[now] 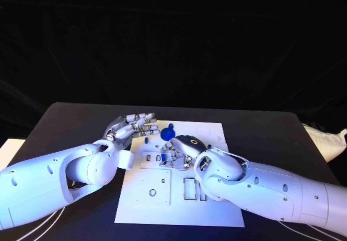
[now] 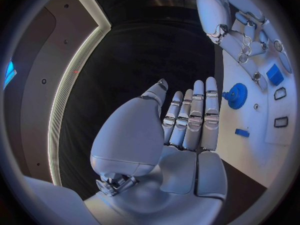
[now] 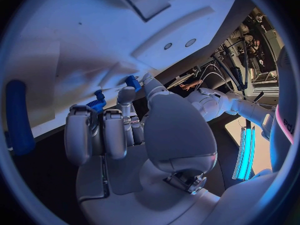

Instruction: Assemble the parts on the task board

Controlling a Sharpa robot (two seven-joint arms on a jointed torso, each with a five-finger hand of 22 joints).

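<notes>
Over the white task board [image 1: 217, 211] on the black table [image 1: 65, 115], the right hand [image 1: 181, 150] hovers beside a small blue part [image 3: 132, 81] with nothing in its fingertips, while the left hand [image 1: 134, 125] hovers with fingers spread and nothing held, just beside a blue gear [image 1: 168, 134].

Table [image 1: 275, 135], black: 1
Task board [image 1: 181, 213], white: 1
Arms, white: 2
Hands, silver: 2, being left hand [image 1: 132, 128] and right hand [image 1: 184, 149]
Blue gear wheel [image 1: 168, 134]: 1
Smaller blue parts [image 1: 171, 124], counted from the head view: 4, one half hidden beside the right hand
</notes>
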